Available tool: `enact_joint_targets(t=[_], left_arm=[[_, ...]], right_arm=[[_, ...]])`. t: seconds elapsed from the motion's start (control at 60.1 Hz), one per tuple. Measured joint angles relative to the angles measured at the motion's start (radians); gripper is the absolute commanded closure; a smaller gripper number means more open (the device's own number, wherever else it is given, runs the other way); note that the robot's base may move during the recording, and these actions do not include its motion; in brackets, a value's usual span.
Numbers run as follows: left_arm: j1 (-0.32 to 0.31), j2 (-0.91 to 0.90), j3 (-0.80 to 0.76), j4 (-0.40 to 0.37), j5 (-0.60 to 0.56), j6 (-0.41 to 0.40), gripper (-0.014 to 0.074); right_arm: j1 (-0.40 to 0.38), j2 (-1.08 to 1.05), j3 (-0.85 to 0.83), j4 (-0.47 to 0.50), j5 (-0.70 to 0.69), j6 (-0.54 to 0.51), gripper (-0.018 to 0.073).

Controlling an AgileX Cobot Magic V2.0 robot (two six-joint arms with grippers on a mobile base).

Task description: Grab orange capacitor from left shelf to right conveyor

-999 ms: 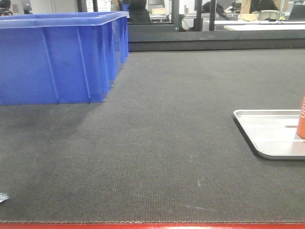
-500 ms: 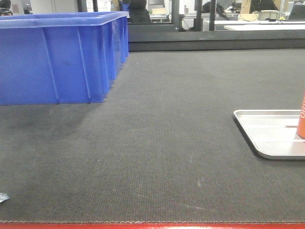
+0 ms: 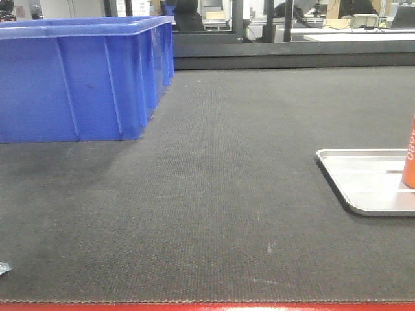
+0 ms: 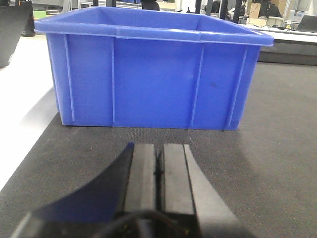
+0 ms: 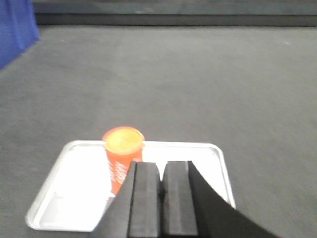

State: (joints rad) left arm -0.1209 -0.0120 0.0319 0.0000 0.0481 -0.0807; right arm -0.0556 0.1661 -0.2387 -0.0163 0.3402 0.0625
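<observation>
Orange capacitor (image 5: 122, 157) upright in silver tray (image 5: 59, 193) | both pincers (image 4: 158, 171) (image 5: 160, 193) together | belt (image 3: 220, 194) open

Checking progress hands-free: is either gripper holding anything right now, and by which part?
Nothing is held. The left gripper and right gripper are both shut and empty; the orange capacitor stands upright in the silver tray, just beyond the right gripper.

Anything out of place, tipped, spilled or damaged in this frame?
Nothing much. The orange capacitor stands upright in the silver tray on the conveyor belt; the blue bin sits square. Only oddity: a small scrap at the belt's front left edge.
</observation>
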Motion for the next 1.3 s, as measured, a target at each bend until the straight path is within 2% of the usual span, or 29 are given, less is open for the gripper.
enact_joint_targets(t=[0.183,0.333,0.633,1.299], left_arm=[[0.000,0.000,0.000,0.000,0.000,0.000,0.0701],[0.000,0.000,0.000,0.000,0.000,0.000,0.0701],[0.000,0.000,0.000,0.000,0.000,0.000,0.0701],[0.000,0.000,0.000,0.000,0.000,0.000,0.0701]], right_arm=[[-0.034,-0.152,0.161,0.016,-0.060,-0.025,0.0511],[-0.036,-0.174,0.260,0.016,-0.164,-0.025,0.0511],[-0.036,-0.174,0.269,0.016,-0.206,-0.027,0.0511],[-0.036,-0.174,0.269,0.016,-0.206,-0.027,0.0511]])
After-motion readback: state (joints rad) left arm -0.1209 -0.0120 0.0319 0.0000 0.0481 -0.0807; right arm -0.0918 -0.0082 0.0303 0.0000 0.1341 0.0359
